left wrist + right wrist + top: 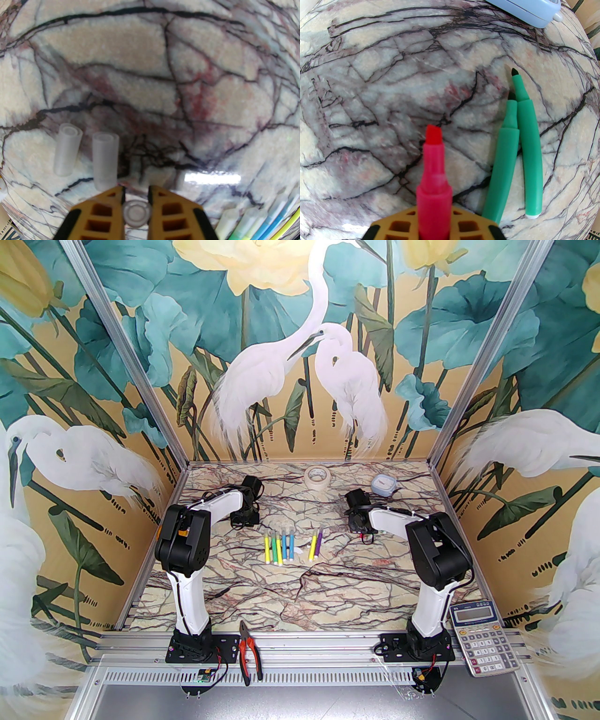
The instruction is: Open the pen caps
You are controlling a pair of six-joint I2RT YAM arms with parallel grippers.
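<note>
My left gripper (136, 194) is shut on a pale translucent pen cap (136, 213), held end-on between its yellow fingers just above the marble table. Two more loose caps (66, 150) (104, 159) lie on the table ahead and to its left. My right gripper (434, 212) is shut on a pink marker (433, 173) whose red chisel tip is bare. Two uncapped green markers (504, 164) (530, 152) lie to its right. In the top view the left gripper (244, 516) and right gripper (358, 523) hang low on either side of a row of capped markers (279, 547) (316, 542).
A masking tape roll (318, 476) and a pale blue lidded box (384, 483) sit at the table's far edge; the box (525, 9) lies ahead of the right gripper. Red-handled pliers (248, 652) and a calculator (485, 636) rest on the near rail.
</note>
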